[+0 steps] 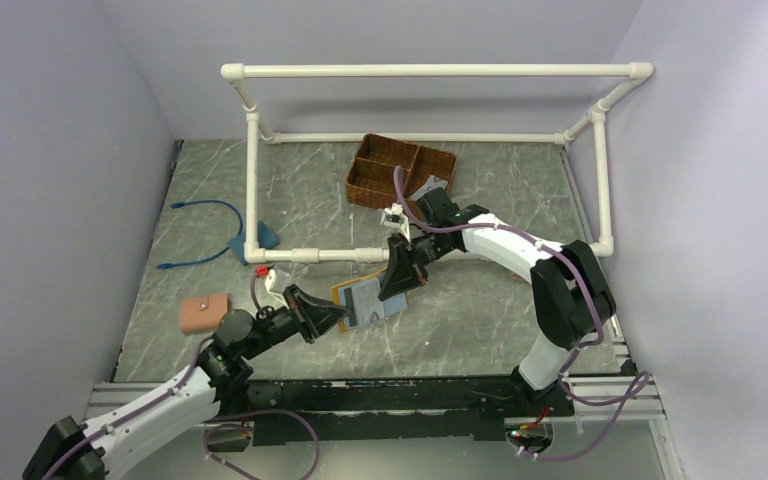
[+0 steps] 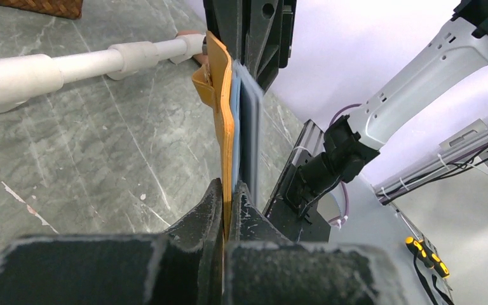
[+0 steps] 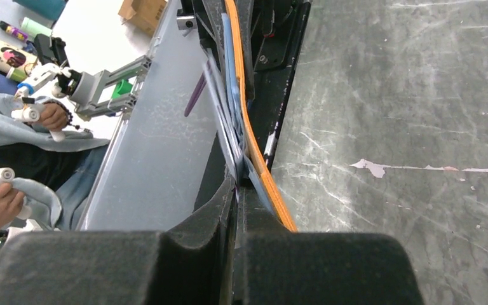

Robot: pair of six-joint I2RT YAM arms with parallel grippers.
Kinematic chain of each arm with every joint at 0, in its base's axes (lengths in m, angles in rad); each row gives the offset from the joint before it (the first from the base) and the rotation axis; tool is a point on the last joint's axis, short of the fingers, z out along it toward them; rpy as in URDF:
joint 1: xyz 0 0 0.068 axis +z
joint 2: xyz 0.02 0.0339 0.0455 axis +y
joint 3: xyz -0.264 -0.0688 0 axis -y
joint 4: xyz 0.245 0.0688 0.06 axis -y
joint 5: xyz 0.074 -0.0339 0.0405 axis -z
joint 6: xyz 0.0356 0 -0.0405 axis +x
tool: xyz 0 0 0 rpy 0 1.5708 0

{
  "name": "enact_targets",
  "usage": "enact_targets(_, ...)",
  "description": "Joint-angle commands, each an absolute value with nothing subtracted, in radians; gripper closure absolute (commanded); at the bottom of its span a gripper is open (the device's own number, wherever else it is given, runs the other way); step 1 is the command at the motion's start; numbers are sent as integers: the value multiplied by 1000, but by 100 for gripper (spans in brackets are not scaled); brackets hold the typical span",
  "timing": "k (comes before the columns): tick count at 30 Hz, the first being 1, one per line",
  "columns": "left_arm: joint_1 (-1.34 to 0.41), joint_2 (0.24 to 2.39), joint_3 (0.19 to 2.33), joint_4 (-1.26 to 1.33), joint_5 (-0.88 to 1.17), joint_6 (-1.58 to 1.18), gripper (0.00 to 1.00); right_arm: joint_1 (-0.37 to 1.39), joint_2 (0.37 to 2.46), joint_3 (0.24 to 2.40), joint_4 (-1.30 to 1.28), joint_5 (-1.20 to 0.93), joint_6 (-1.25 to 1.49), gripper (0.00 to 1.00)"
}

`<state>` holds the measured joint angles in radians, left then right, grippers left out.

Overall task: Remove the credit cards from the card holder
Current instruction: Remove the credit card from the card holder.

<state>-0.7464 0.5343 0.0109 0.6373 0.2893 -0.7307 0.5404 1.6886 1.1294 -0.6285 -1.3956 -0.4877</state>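
Observation:
The mustard-orange card holder (image 1: pixel 343 294) is held off the table between both arms, its pale blue inner side facing up. My left gripper (image 1: pixel 338 316) is shut on its orange leather edge; in the left wrist view the card holder (image 2: pixel 226 127) runs edge-on between the fingers of that gripper (image 2: pixel 231 190). The pale grey credit cards (image 1: pixel 378 297) stick out of the slots. My right gripper (image 1: pixel 396 287) is shut on them. Seen from the right wrist, the thin credit cards (image 3: pixel 218 105) enter that gripper (image 3: pixel 237 185), while the orange card holder (image 3: pixel 256 155) passes outside its right finger.
A white pipe frame (image 1: pixel 310 255) crosses just behind the arms. A brown wicker basket (image 1: pixel 385 165) stands at the back. A pink wallet (image 1: pixel 205 312) lies left of the left arm, with a blue cable (image 1: pixel 205 235) and a teal piece (image 1: pixel 265 238) beyond it.

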Motion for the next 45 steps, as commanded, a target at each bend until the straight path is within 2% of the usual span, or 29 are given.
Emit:
enact_targets(1, -724, 442, 0, 591, 284, -744, 100, 492, 1680, 1164, -658, -1372, -544, 100)
enact_targets(6, -705, 416, 2, 574, 306, -758, 100, 479, 1671, 1163, -664, -1380, -554, 100)
enact_targets(15, -673, 507, -22, 658, 332, -790, 100, 466, 1663, 1173, -693, -1384, -584, 100)
enact_targets(34, -589, 400, -28, 398, 285, -856, 100, 419, 1650, 1169, -710, -1353, -607, 100)
enact_targets(45, -581, 585, -32, 465, 323, -858, 100, 413, 1654, 1170, -707, -1359, -600, 100)
